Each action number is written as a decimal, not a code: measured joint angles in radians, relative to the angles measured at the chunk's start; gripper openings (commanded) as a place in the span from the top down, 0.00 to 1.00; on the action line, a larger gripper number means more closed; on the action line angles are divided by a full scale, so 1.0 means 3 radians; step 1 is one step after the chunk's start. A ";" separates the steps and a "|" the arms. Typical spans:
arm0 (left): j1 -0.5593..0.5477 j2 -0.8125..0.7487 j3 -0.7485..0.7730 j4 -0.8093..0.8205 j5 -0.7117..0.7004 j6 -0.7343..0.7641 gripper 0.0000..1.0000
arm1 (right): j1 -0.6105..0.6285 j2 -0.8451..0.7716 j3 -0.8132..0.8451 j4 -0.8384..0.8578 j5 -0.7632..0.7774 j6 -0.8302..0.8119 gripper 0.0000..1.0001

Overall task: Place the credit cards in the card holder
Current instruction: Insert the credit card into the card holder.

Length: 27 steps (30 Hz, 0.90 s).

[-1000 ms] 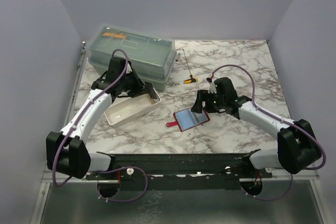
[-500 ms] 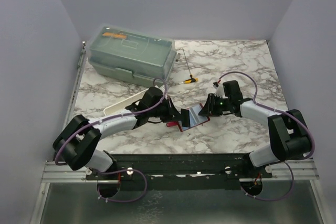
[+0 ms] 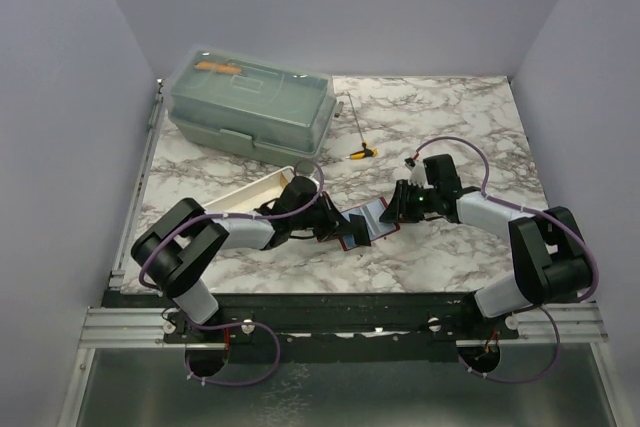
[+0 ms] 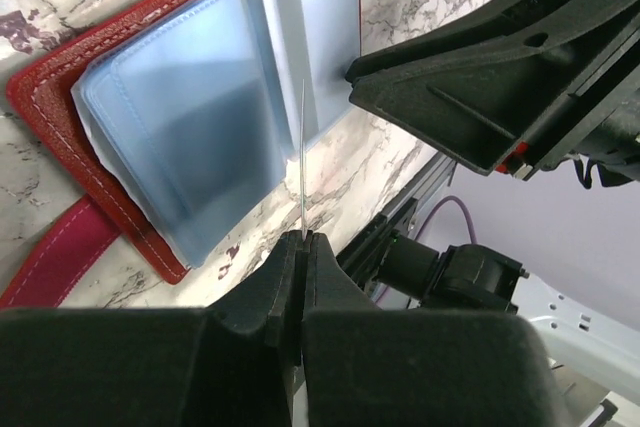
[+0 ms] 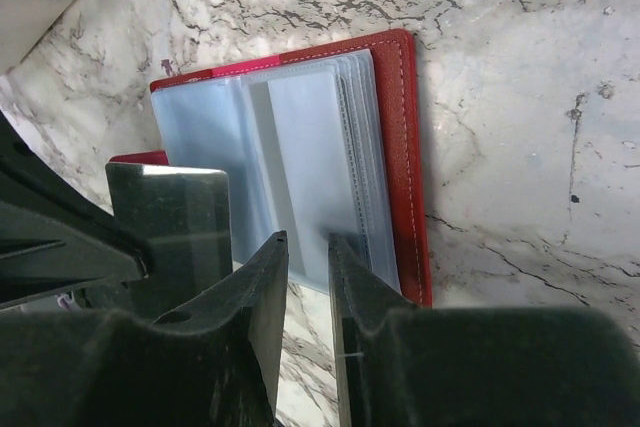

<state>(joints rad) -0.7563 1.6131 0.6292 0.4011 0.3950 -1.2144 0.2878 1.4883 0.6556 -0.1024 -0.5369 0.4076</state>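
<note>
The card holder (image 3: 368, 222) lies open on the marble, a red cover with clear bluish sleeves (image 4: 180, 117) (image 5: 300, 147). My left gripper (image 3: 335, 225) (image 4: 302, 237) is shut on one of the credit cards (image 4: 302, 167). That card shows edge-on in the left wrist view, standing over the sleeves. In the right wrist view it is a dark rectangle (image 5: 165, 227) at the holder's left side. My right gripper (image 3: 398, 209) (image 5: 308, 239) is at the holder's right edge. Its jaws stand a narrow gap apart with nothing seen between them, their tips at the rim of a sleeve.
A green-grey lidded box (image 3: 250, 107) stands at the back left. In front of it is a white tray (image 3: 250, 199), just behind my left arm. A yellow-handled tool (image 3: 360, 153) lies behind the holder. Lilac walls close in both sides.
My left arm has swung from over the white tray to the holder, bringing the card with it. My right gripper's jaws have narrowed from wide open and settled at the holder's edge.
</note>
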 measured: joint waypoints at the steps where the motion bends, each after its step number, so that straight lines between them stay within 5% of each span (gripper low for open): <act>1: 0.0001 0.0024 -0.0017 0.0051 0.0003 -0.0037 1.00 | 0.0000 0.0005 0.0000 0.0000 0.0003 -0.0006 0.74; 27: 0.0058 0.0510 -0.0024 0.0607 0.0118 -0.0240 1.00 | 0.0000 0.0036 0.0001 0.0010 -0.0006 -0.0031 0.74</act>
<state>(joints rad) -0.7387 1.7660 0.6220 0.5831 0.4305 -1.2865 0.2878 1.4990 0.6559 -0.0994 -0.5388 0.3985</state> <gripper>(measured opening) 0.017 0.259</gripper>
